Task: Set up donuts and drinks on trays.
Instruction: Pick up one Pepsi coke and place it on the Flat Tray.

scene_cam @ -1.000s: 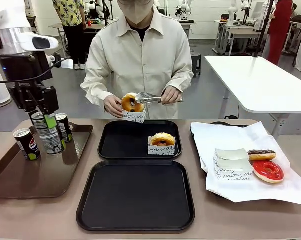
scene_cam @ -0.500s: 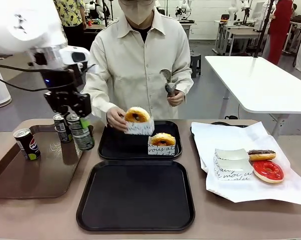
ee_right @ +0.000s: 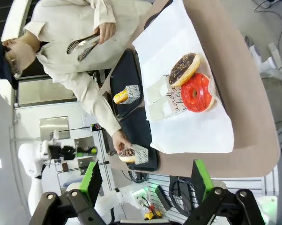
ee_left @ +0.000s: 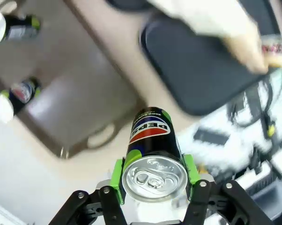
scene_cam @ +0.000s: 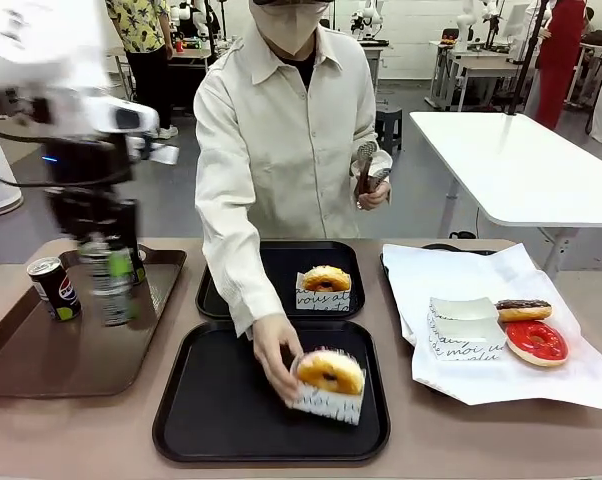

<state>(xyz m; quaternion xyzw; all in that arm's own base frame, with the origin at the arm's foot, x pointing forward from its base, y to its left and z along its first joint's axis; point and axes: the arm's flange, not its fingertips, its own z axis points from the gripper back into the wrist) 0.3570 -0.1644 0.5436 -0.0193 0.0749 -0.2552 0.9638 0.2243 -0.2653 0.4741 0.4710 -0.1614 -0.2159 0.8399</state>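
My left pincer point(ee_left: 152, 174) is clamped on a soda can point(ee_left: 152, 150), with a green pad on each side just below its silver top. In the front view the can hangs clear above the brown tray point(scene_cam: 41, 360) at the desk's 9 o'clock side. Half a second ago I had swung it out toward the far black tray point(scene_cam: 231, 295). Now it is back over the brown tray and smeared with motion, so the carry is unsettled and no drink stands on a black tray yet. Another can point(scene_cam: 56, 288) waits on the brown tray at 9 o'clock of mine. The person has moved the sleeved donut point(scene_cam: 330, 372): a second ago it was held over the far tray, and now a hand point(scene_cam: 271, 358) sets it in the near black tray point(scene_cam: 191, 420) at 6 o'clock, with the tongs point(scene_cam: 366, 168) lifted away. Each black tray now holds a donut, the second donut point(scene_cam: 326, 279) at 12 o'clock, so I judge the drinks are what is left. My right pincer point(ee_right: 146, 178) stands open and empty.
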